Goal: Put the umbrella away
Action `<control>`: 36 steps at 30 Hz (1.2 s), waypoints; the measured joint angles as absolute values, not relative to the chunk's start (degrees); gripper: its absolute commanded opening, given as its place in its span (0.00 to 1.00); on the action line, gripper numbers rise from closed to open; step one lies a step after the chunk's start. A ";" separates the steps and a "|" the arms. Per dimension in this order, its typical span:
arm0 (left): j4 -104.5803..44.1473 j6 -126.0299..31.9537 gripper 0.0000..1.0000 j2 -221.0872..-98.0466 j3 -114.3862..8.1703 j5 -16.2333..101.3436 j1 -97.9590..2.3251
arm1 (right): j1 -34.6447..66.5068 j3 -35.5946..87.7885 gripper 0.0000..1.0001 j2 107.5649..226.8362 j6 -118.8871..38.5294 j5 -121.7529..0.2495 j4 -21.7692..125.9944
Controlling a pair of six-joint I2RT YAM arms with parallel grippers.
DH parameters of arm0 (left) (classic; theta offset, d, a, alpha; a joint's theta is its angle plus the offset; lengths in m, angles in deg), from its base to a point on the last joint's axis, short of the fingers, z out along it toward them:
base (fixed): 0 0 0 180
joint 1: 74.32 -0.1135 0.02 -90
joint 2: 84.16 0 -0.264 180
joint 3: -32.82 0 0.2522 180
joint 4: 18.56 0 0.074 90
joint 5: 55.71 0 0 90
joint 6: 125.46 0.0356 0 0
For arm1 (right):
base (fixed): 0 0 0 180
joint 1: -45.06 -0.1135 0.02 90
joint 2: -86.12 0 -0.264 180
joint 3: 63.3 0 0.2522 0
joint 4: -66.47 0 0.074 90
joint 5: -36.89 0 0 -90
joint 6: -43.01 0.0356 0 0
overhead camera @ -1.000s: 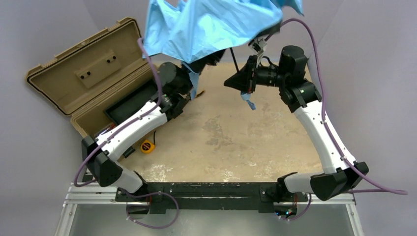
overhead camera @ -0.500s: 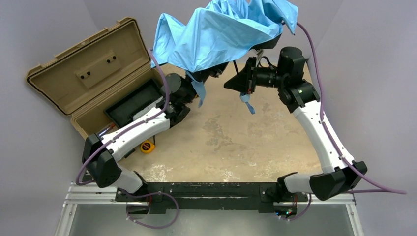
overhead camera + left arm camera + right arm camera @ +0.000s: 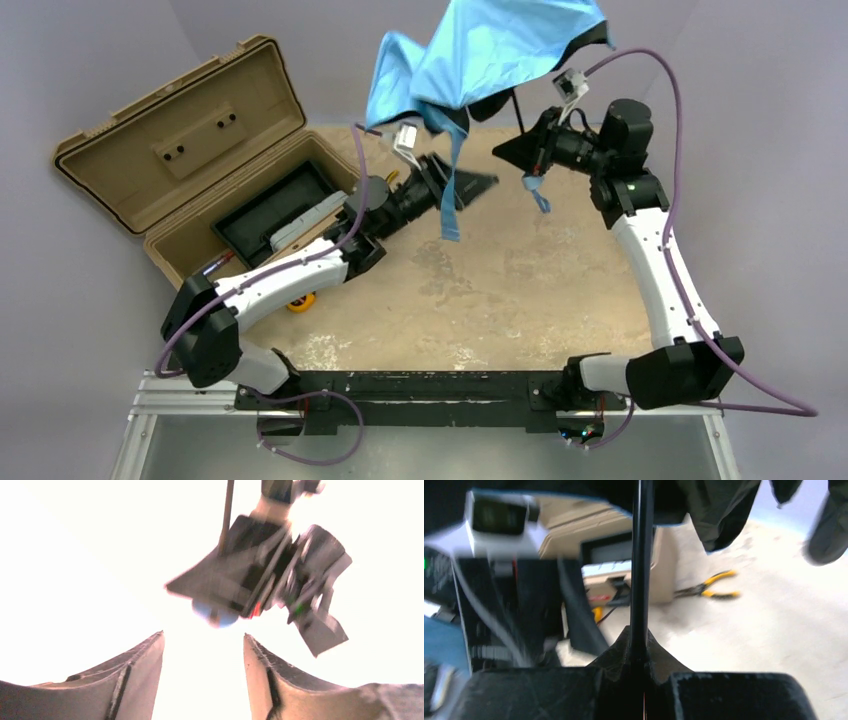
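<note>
The light sky-blue fabric umbrella (image 3: pixel 480 55) hangs half-collapsed in the air above the far side of the sandy counter (image 3: pixel 500 290). It is not yet bundled for the open tan hard case (image 3: pixel 190 140) on the left. The right arm's fingers (image 3: pixel 616 657) are clenched on its thin black shaft (image 3: pixel 641 555), with the arm stretched forward and the wrist turned inward. The left arm's fingers (image 3: pixel 135 675) are spread and empty, pointing at that grip from nearby. Next, they probably need to gather the loose canopy.

Table (image 3: pixel 480 290): tan, stained surface. Open tan case (image 3: pixel 190 140) sits at left; yellow tape measure (image 3: pixel 299 299) just beside it; yellow-handled pliers (image 3: pixel 709 591) near the case.
</note>
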State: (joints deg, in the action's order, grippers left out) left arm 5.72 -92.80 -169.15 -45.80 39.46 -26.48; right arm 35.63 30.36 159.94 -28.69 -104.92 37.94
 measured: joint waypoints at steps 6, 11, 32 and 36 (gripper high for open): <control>-7.46 -90.51 0.64 -161.70 -33.25 51.03 -23.51 | 38.75 30.38 0.00 159.40 -29.23 -100.68 45.57; -20.27 -84.65 0.65 -151.47 -26.35 52.84 -23.68 | 39.19 32.28 0.00 158.96 -33.30 -100.27 44.57; -32.72 -57.98 0.91 -115.75 -18.33 51.33 -30.09 | 39.87 46.34 0.00 159.99 -60.88 -99.20 18.43; -20.92 -54.59 0.91 -126.27 -17.67 53.23 -29.00 | 39.87 44.44 0.00 159.96 -60.10 -99.57 18.43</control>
